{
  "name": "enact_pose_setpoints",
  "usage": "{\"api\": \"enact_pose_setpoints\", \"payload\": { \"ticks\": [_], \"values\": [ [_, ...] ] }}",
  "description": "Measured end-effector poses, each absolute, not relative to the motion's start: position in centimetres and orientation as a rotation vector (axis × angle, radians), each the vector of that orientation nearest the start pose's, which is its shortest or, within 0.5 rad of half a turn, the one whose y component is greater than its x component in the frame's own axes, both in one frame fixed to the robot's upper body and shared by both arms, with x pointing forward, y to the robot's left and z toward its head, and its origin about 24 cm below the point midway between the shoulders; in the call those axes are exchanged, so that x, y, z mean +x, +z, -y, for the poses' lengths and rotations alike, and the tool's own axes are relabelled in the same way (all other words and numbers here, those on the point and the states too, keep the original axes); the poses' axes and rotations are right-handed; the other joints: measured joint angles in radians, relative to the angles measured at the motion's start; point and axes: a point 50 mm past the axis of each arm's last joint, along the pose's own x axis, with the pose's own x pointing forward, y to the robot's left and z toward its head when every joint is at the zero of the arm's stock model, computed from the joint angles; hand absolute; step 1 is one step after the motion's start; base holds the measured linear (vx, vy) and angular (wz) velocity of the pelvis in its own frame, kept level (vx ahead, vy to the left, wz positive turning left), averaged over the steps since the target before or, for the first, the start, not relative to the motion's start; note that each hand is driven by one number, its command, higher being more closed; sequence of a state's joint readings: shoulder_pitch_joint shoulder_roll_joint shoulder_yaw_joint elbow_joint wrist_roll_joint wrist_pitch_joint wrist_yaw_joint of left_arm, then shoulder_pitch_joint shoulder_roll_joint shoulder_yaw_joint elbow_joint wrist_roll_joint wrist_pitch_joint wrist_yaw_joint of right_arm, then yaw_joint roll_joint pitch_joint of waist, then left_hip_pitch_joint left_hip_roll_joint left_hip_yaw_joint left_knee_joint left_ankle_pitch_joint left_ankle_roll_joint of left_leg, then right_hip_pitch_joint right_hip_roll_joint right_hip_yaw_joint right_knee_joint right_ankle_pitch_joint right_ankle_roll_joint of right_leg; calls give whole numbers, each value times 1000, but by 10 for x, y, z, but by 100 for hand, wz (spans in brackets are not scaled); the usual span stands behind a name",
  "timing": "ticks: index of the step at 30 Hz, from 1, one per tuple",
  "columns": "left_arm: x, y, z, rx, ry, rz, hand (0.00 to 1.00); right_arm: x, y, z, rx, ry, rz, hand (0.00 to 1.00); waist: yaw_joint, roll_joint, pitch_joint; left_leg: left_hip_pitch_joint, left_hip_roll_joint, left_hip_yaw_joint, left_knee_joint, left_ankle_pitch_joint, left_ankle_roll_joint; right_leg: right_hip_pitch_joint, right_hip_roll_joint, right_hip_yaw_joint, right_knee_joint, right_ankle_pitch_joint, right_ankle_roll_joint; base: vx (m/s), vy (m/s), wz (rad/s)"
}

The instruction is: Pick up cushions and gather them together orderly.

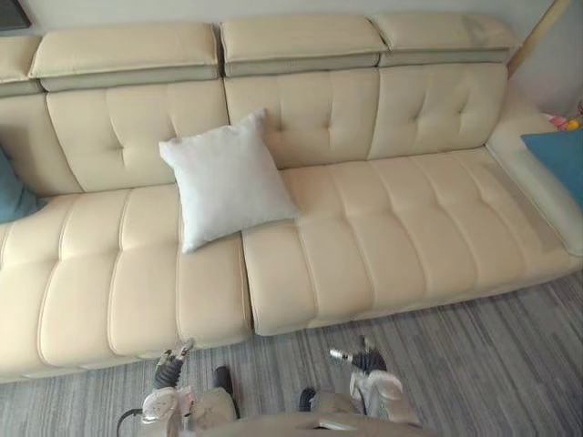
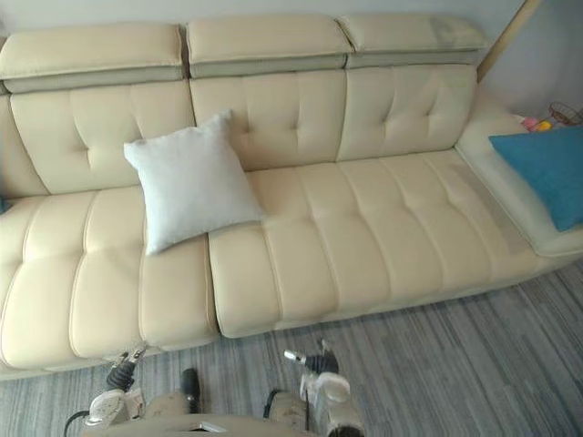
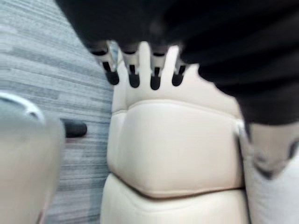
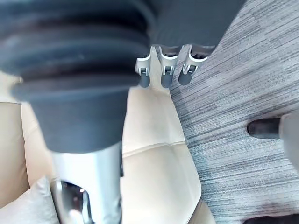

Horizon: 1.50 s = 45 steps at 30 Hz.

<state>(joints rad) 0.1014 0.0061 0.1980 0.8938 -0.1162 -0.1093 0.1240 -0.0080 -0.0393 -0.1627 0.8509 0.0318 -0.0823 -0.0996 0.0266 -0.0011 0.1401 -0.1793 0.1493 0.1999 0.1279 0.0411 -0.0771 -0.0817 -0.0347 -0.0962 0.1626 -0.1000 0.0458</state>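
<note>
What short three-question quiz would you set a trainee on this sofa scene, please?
1. True or false: the white cushion lies flat on the carpet.
2. The right-end cushion on the sofa is: A red, B blue, C black.
3. Fill in: the left hand and right hand, low before the sofa, hold ____.
Key: 1 false, it leans on the sofa's backrest; 2 B; 3 nothing.

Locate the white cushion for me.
In the left eye view, the white cushion leans against the backrest of the cream sofa, left of centre, with its lower edge across the gap between two seat sections.
</note>
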Motion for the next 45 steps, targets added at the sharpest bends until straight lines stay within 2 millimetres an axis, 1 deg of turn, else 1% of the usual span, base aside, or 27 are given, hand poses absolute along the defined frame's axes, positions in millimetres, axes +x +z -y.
{"api": "enact_pose_setpoints", "payload": {
  "ticks": [1,2,3,5,7,9,10,11,12,13,14,15,17,19,20,23,27,30,32,35,38,40,41,42,43,44,45],
  "values": [
    [120,-144,-191,-124,394,-883,0,168,-124,199,7,-287,-764,0,4,11,0,3,7,-15,-25,26,-6,24,14,-17,-54,32,-7,-218,-58,22],
    [120,-144,-191,-124,394,-884,0,166,-124,199,7,-292,-769,0,4,13,1,7,7,-21,-35,35,-5,31,17,-23,-64,38,-9,-156,-40,34],
    [120,-145,-191,-124,394,-886,0,158,-127,201,3,-308,-790,0,5,13,2,12,7,-35,-63,59,-7,36,22,-32,-76,46,-12,-151,-32,24],
    [119,-145,-191,-122,396,-890,0,154,-129,204,-2,-314,-805,0,10,10,5,29,4,-27,-103,81,-10,31,22,-39,-73,50,-12,-136,-5,9],
    [116,-147,-192,-117,397,-907,0,150,-133,202,1,-314,-829,0,7,10,5,50,-6,-26,-159,101,-9,27,15,-53,-66,53,-13,-137,33,13],
    [116,-147,-193,-108,390,-909,0,146,-135,201,6,-315,-846,0,4,2,3,55,-27,-28,-186,59,-40,26,-6,-57,-70,51,-13,-116,92,19],
    [118,-146,-198,-96,394,-902,0,137,-138,203,17,-336,-872,0,4,-39,2,38,-62,-3,-121,16,1,9,-66,-59,-76,52,-17,-71,101,10],
    [119,-145,-200,-91,396,-898,0,136,-138,204,21,-345,-873,0,4,-40,1,31,-78,0,-58,11,33,8,-88,-58,-74,53,-16,-56,96,1],
    [117,-146,-200,-94,399,-905,0,133,-139,208,19,-358,-879,0,2,-38,0,26,-89,-10,71,-20,57,9,-103,-54,-66,54,-3,-24,88,-17],
    [109,-149,-196,-100,400,-933,0,128,-139,216,2,-373,-887,0,1,3,-13,57,-68,-31,95,-109,27,11,-81,-47,-61,51,12,-21,107,-24],
    [103,-153,-195,-100,398,-964,0,122,-141,220,0,-387,-909,0,-5,17,-17,68,-77,-37,84,-142,24,14,-80,-25,-60,52,28,-5,191,-31],
    [104,-152,-197,-95,401,-962,0,116,-144,216,21,-394,-928,0,-6,9,-30,86,-97,-27,48,-138,36,22,-91,-10,-84,59,33,15,175,-22],
    [98,-153,-201,-85,408,-974,0,110,-147,211,54,-412,-950,0,-12,-12,-38,107,-124,-21,-1,-133,39,28,-108,3,-106,82,43,46,123,-13],
    [98,-153,-202,-78,403,-980,0,107,-149,211,54,-414,-963,0,-24,-24,-48,135,-140,-20,-54,-105,47,48,-117,3,-139,96,50,115,84,-2],
    [97,-154,-201,-76,399,-984,0,106,-149,211,55,-416,-968,0,-26,-26,-49,142,-142,-20,-63,-100,46,53,-117,3,-145,100,47,139,43,0],
    [98,-155,-199,-59,375,-999,0,102,-152,213,76,-447,-992,0,-28,-19,-50,193,-146,-19,-109,-75,58,85,-112,3,-164,105,60,144,1,-4],
    [101,-156,-194,-23,324,-1004,0,103,-152,213,84,-451,-991,0,-29,-9,-53,215,-141,0,-116,-81,53,103,-100,29,-184,106,59,120,-13,-19],
    [102,-156,-193,-14,293,-1008,0,101,-154,213,108,-473,-1009,0,-31,-7,-53,242,-126,43,-109,-109,47,104,-84,75,-188,108,51,73,-17,-54],
    [103,-156,-191,-2,274,-1008,0,102,-154,213,112,-476,-1006,0,-38,-7,-53,251,-120,78,-96,-129,47,96,-76,113,-190,114,43,16,1,-67],
    [105,-156,-190,-6,260,-1011,0,103,-154,214,122,-484,-1011,0,-46,-7,-52,250,-106,150,-46,-176,44,66,-63,191,-189,126,36,-53,17,-82],
    [107,-156,-189,-2,249,-1006,0,105,-154,214,131,-486,-1007,0,-48,-8,-50,245,-93,253,3,-221,40,19,-45,293,-187,151,39,-89,17,-108],
    [107,-156,-190,1,250,-1006,0,111,-152,214,131,-482,-994,0,-58,-9,-48,231,-83,335,40,-247,36,-29,-27,365,-190,186,39,-72,10,-123],
    [107,-156,-190,2,251,-1005,0,113,-152,214,131,-480,-990,0,-59,-9,-46,230,-81,349,44,-252,38,-39,-22,369,-195,198,34,-61,3,-120],
    [108,-155,-191,4,250,-1003,0,116,-151,214,130,-477,-983,0,-61,-8,-45,229,-79,378,48,-256,40,-53,-14,363,-209,228,27,-41,-5,-97],
    [110,-155,-191,6,248,-999,0,118,-150,214,128,-474,-978,0,-61,-5,-43,226,-73,395,51,-257,41,-61,-6,334,-224,256,15,-38,-33,-121],
    [114,-153,-193,16,244,-988,0,123,-149,212,126,-464,-968,0,-59,-2,-38,218,-55,426,65,-261,49,-69,6,220,-246,281,-39,-36,-85,-111],
    [117,-153,-193,19,239,-982,0,129,-147,214,123,-463,-953,0,-64,10,-31,215,-39,459,70,-263,52,-80,-7,91,-241,245,-99,-59,-105,-108]
  ]
}}
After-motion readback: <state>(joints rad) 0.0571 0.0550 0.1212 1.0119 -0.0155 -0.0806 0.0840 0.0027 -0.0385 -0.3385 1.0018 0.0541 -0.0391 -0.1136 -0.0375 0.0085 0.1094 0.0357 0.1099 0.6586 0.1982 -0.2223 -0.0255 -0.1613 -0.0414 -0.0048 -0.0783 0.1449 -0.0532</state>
